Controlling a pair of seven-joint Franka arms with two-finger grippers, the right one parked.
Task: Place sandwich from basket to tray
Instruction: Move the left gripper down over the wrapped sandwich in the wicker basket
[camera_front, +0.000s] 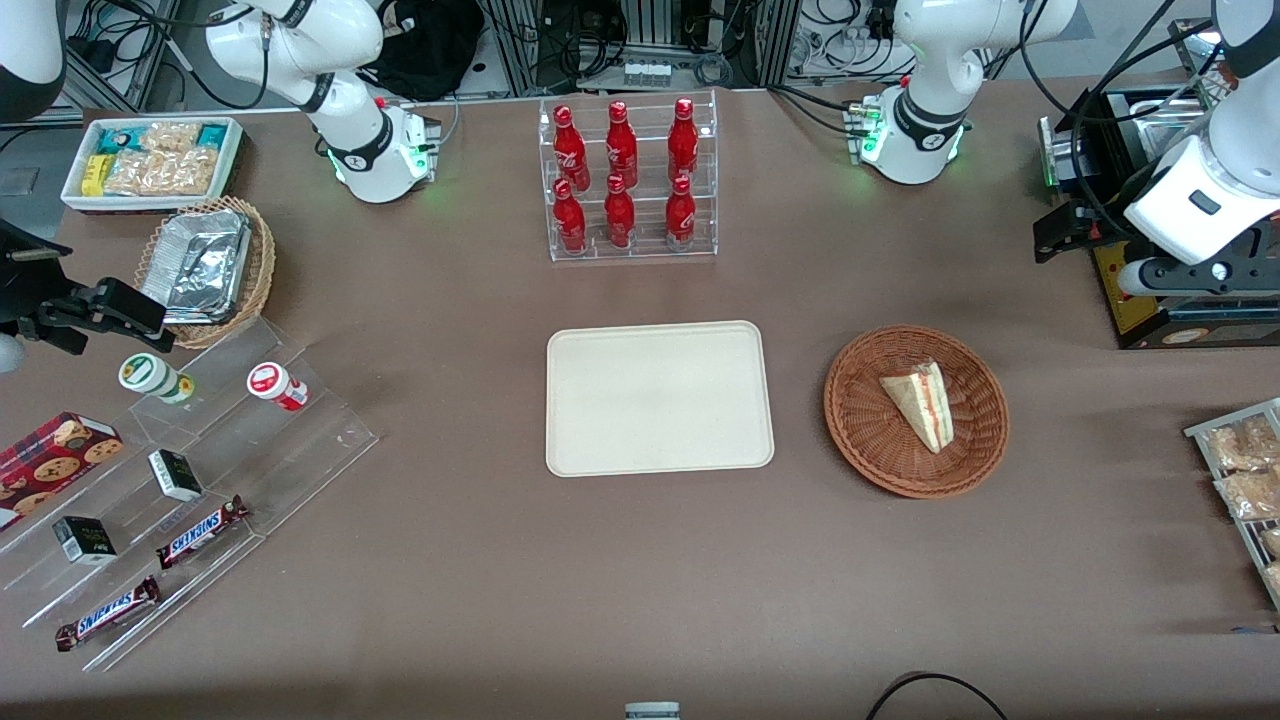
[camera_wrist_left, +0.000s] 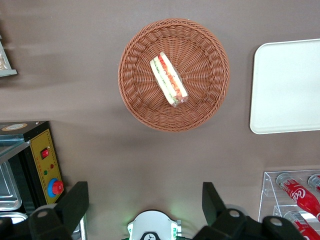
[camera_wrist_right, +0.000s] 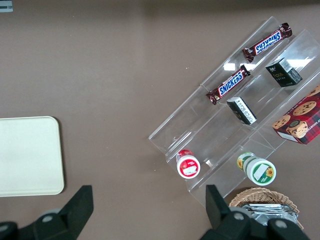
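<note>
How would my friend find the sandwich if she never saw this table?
Start at the flat cream tray mid-table. Beside it, toward the working arm's end, sits a round brown basket. The sandwich lies inside: the only white wedge with red and green stripes. The open gripper hangs high above.

Pretty plain setup: a big table (camera_front: 600, 600) with a brown matte cover fills almost everything. Along its edge farthest from the camera there are metal frame racks (camera_front: 560, 40) and a mess of black cables (camera_front: 110, 40). Lighting is soft and even, shadows faint.
</note>
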